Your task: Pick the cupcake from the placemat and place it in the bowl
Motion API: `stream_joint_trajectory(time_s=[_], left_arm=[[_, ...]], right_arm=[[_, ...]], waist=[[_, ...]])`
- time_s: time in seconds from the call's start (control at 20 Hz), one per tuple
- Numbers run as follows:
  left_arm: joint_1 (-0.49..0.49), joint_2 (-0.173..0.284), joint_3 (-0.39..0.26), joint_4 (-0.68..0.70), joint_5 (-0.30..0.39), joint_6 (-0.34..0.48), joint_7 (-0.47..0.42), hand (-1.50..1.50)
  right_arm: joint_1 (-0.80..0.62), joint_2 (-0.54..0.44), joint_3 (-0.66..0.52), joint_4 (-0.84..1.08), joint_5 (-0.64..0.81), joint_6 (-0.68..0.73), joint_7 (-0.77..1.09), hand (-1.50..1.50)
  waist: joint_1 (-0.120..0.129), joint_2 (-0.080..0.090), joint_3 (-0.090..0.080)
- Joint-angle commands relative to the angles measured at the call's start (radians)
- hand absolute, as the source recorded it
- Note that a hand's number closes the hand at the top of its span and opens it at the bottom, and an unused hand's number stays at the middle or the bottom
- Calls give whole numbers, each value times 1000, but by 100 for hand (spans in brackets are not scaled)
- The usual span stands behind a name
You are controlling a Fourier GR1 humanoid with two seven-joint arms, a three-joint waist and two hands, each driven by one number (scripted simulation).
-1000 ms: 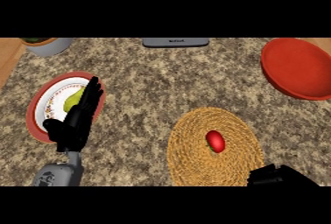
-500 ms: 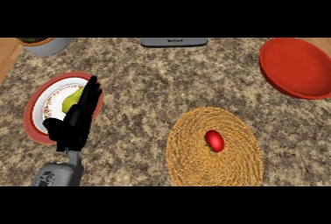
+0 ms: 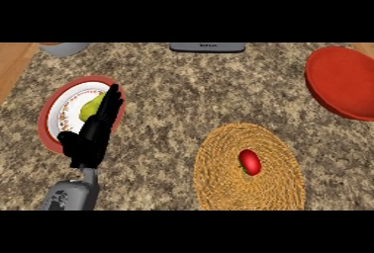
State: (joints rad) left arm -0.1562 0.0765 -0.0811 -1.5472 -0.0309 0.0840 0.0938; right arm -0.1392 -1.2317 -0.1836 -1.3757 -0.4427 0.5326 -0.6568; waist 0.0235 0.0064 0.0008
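since the earlier frames the right robot hand had gone from the lower right corner and was out of view; everything else lay where it had been, though the view had shifted a little.

the cupcake (image 3: 250, 162), which showed only as a small red oval thing, lay near the middle of the woven placemat (image 3: 219, 188), untouched, with no robot hand near it. the red bowl (image 3: 343, 81) sat well apart from it at the upper right edge of the tabletop (image 3: 190, 89), and nothing could be seen inside it. so, judged from how things lay, the task had not begun: the pick, the carry across and the drop into the bowl were all still left.

further out, the left robot hand (image 3: 91, 138) stood over the right rim of a white plate (image 3: 62, 111) with a red border, fingers straight and holding nothing, resting there. a green pear (image 3: 91, 106) lay on that plate, partly hidden behind the fingers. a grey plant pot and a dark flat device (image 3: 208, 47) sat at the far edge.

the cupcake would likely fall to the right robot hand, being nearer its side.
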Motion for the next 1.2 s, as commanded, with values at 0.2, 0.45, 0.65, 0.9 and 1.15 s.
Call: stream_joint_trajectory(time_s=[0.2,0.45,0.65,0.9,1.15], left_arm=[[-21,-29,-28,43,-13,-10,-29,0],[-63,-17,6,67,-5,-12,-22,0],[-20,24,27,25,21,-55,-27,0],[-57,-27,-2,77,-18,-11,-43,0],[-76,-23,-2,43,-5,-23,-5,0]], right_arm=[[-267,89,146,234,365,-143,-128,150],[-468,214,236,443,506,-203,-166,150],[-529,279,264,646,611,-258,-274,150],[-646,337,288,861,711,-357,-337,150],[-658,385,356,974,790,-359,-365,150]], waist=[[39,11,1],[31,8,0],[28,7,1],[42,17,2],[62,26,5]])
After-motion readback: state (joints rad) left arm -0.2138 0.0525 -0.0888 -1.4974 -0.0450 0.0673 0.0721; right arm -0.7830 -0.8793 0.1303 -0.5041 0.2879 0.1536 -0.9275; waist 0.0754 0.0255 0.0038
